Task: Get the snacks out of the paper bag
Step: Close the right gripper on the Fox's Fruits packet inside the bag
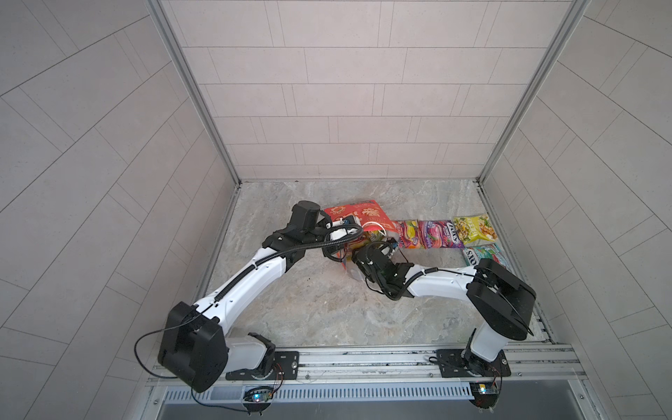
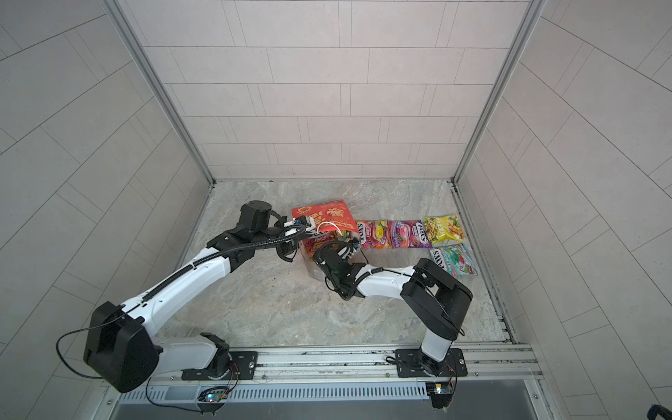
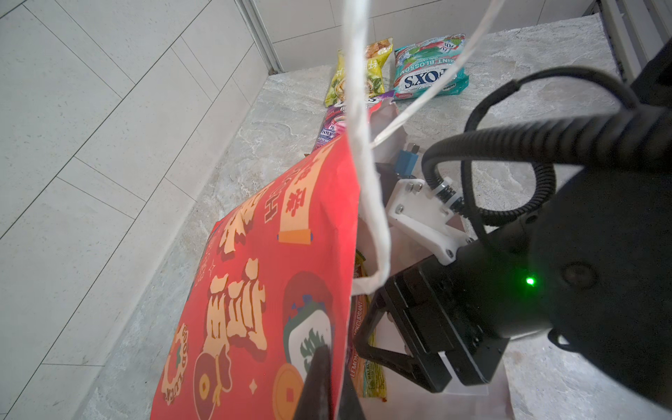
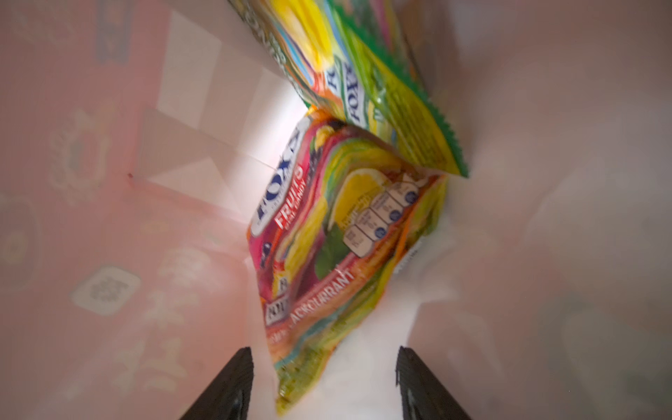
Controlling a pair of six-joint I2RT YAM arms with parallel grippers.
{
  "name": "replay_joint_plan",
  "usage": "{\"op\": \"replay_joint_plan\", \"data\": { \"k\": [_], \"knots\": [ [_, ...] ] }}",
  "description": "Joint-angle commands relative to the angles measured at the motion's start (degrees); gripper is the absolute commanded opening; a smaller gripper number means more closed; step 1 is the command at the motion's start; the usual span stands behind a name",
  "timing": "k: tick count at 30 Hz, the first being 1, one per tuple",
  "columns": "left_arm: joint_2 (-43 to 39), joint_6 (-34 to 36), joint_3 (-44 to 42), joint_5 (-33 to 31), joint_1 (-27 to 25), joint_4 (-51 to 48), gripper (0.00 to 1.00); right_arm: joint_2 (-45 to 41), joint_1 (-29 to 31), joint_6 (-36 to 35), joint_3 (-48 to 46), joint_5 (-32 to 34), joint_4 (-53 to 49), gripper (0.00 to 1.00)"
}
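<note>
**Bag Mouth Held Up for a Reach Inside**

The paper bag [image 1: 354, 215] is tipped over on the bench [image 1: 309, 312], left of centre. Its long axis runs from far to near, and its mouth is pointed near and right, toward the right arm [image 1: 443, 280]. Its upper wall is pinched by the left jaws, closed tight on the paper, seemingly so that the mouth is lifted open. The right jaws are set inside the bag, spread apart with nothing gripped. A corner of an orange packet [image 4: 342, 232] lies between them, with a green packet [image 4: 400, 109] deeper in. Four packets [image 1: 438, 234] are laid out to the bag's right.
</note>
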Motion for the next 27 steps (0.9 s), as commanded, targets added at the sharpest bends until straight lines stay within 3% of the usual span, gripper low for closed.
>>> {"op": "replay_joint_plan", "data": {
  "k": [1, 7, 12, 18, 27],
  "knots": [
    [-1.3, 0.2, 1.0, 0.6, -0.3, 0.3, 0.0, 2.3, -0.2, 4.5, 0.4, 4.2, 2.2, 0.6],
    [-1.2, 0.3, 0.8, 0.4, -0.3, 0.5, 0.0, 7.5, -0.4, 8.3, 1.2, 2.2, 6.8, 0.48],
    [-1.4, 0.3, 0.8, 0.3, -0.3, 0.5, 0.0, 7.6, -0.3, 7.3, 2.2, 2.7, 6.5, 0.3],
    [-1.4, 0.4, 0.8, 0.0, -0.3, 0.5, 0.0, 5.3, -0.4, 4.5, 1.9, 3.0, 6.4, 0.18],
    [-1.2, -0.5, 1.2, -1.7, -0.2, 0.2, 0.0, 1.6, -0.4, 1.6, -1.0, 3.3, 8.7, 0.08]
  ]
}}
